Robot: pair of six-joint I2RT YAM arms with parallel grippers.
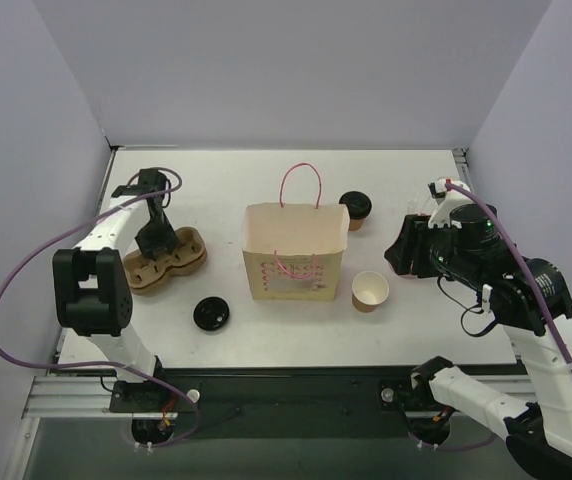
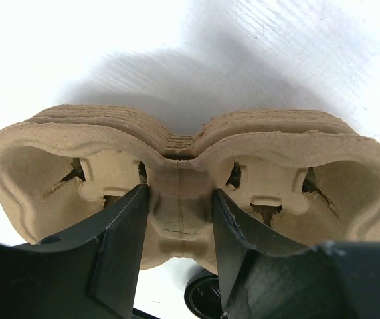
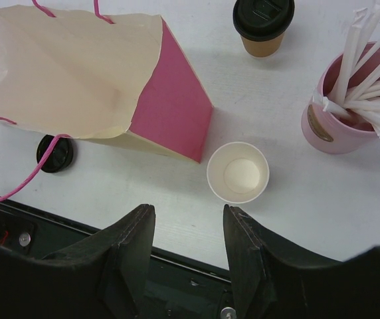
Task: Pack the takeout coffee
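Note:
The takeout coffee (image 1: 355,207) (image 3: 263,23), a small brown cup with a black lid, stands upright just right of the open paper bag (image 1: 294,250) (image 3: 70,73). At the left, a brown pulp cup carrier (image 1: 188,252) (image 2: 263,173) lies on the table. My left gripper (image 1: 154,243) (image 2: 180,193) points down onto it, and both fingers are still open over the ridge between its two cup wells. My right gripper (image 1: 401,255) (image 3: 189,212) hovers open to the right of the bag with nothing between its fingers, well apart from the coffee.
A lidless brown cup (image 1: 370,290) (image 3: 238,172) stands in front of the coffee, near the bag's right corner. A loose black lid (image 1: 211,313) (image 3: 55,153) lies left of the bag's front. A pink cup of wrapped straws (image 3: 336,119) sits at the right.

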